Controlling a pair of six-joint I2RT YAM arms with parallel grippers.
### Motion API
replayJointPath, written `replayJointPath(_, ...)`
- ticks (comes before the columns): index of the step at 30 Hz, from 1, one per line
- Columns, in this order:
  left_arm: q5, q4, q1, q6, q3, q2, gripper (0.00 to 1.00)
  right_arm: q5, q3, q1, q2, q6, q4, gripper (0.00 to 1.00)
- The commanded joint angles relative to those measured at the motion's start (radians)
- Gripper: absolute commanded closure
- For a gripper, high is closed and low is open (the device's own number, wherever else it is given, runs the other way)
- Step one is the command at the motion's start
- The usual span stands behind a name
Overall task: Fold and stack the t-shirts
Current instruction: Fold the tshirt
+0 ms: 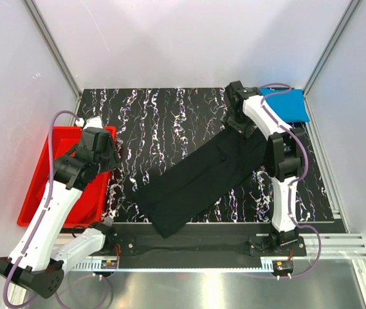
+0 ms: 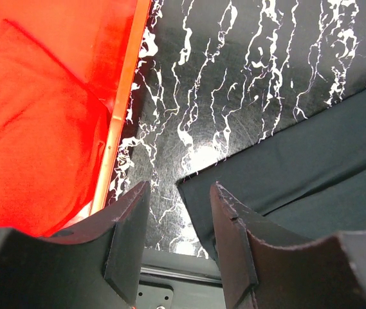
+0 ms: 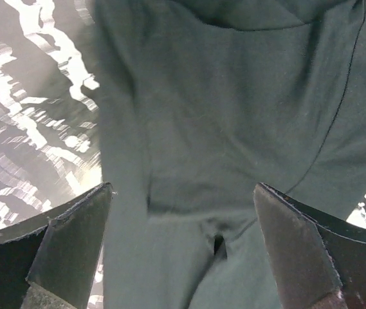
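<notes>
So, top view: black t-shirt (image 1: 202,174) is lying diagonally across the tabletop (image 1: 157,116), blue t-shirt (image 1: 290,105) sitting in the far right corner. Left wrist: left claw (image 2: 177,193) is hovering partly open, empty, between the red tub (image 2: 121,125) and the black shirt's corner, risking clipping that rim. Right wrist: right claw (image 3: 183,193) is gaping wide, empty, over the shirt, probably risking pinching just one layer. Not seeing any readable writing anywhere.

Black t-shirt (image 1: 199,180): far end hidden under the right arm (image 1: 263,116); its left part blurs in the right wrist view.
Blue t-shirt (image 1: 293,106): one edge covered by the same arm.
Red t-shirt (image 2: 28,129): cut off at the left wrist view's edge.
</notes>
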Motion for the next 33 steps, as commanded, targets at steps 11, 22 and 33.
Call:
replayJointPath(11, -0.039, -0.005, -0.003, 0.030, 0.007, -0.013, 0.52, 0.100, -0.164, -0.032, 0.084, 0.012, 0.129, 0.03)
replayJointPath(22, -0.050, -0.021, -0.003, 0.022, -0.006, 0.011, 0.51, -0.173, 0.224, 0.077, 0.400, -0.407, 0.188, 0.05)
replayJointPath(33, 0.011, -0.054, -0.005, -0.030, -0.071, 0.028, 0.53, -0.321, 0.699, 0.106, 0.622, -0.728, 0.342, 0.02)
